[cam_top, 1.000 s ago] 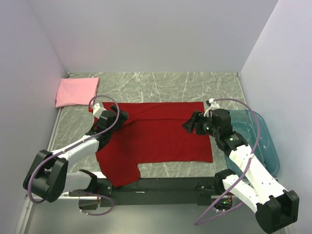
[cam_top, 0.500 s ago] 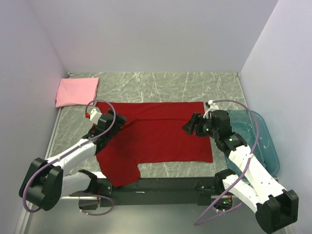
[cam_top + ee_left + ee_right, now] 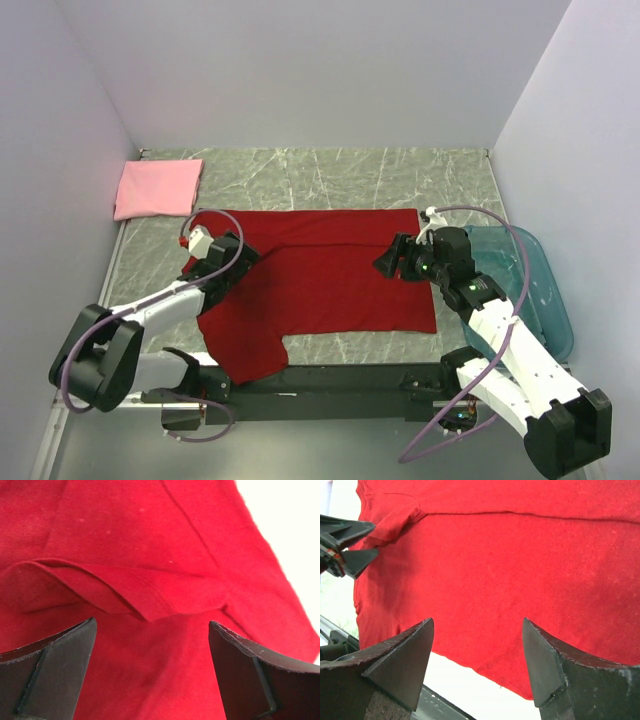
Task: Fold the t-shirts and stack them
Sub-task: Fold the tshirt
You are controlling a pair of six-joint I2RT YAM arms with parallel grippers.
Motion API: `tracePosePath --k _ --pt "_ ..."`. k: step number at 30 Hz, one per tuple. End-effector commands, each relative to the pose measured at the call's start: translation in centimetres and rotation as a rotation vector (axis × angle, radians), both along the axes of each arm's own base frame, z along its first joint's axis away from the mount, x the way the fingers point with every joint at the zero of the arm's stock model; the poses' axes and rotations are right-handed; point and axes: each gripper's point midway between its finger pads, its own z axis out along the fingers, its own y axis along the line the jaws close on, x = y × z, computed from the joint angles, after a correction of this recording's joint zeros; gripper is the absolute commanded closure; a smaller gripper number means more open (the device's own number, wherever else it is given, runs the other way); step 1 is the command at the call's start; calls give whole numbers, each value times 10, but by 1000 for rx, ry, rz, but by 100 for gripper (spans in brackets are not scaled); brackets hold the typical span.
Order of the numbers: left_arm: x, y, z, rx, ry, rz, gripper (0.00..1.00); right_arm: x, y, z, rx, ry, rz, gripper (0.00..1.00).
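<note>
Table (image 3: 340,170): grey marbled top, walled on three sides
Red t-shirt (image 3: 320,285): spread open across the middle, lying mostly flat; one sleeve reaches the near edge at the left; small raised fold near its left side
Pink t-shirt (image 3: 157,187): folded into a rectangle, far left corner, apart from the red one
Teal bin (image 3: 548,295): at the right edge, possibly overhanging it; its base is hard to see

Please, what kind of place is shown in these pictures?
Probably a robot test cell, not a home: plain walls enclose a marble-patterned table, a left arm and a right arm are bolted at its near edge, with a red shirt, a pink shirt and a blue bin.
</note>
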Motion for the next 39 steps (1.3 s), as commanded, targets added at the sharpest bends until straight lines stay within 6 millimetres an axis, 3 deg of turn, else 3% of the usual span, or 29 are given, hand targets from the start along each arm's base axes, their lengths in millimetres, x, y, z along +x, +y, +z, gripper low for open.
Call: tracePosePath --k 1,7,21,31,35,39 --pt "12 2 4 26 -47 21 1 0 1 5 3 -39 16 23" --pt "25 -3 2 39 -63 6 1 -1 4 2 7 -30 32 23" --pt "38 -15 25 0 -106 -13 6 1 5 -4 -1 -12 42 24" --pt "50 -20 21 15 -102 -25 9 -1 5 -7 -1 -4 45 24" --pt "58 -25 31 9 -125 -33 18 -2 5 -7 -5 -6 43 24" --pt "67 -26 56 2 -170 -27 24 -2 4 -7 -6 -7 43 24"
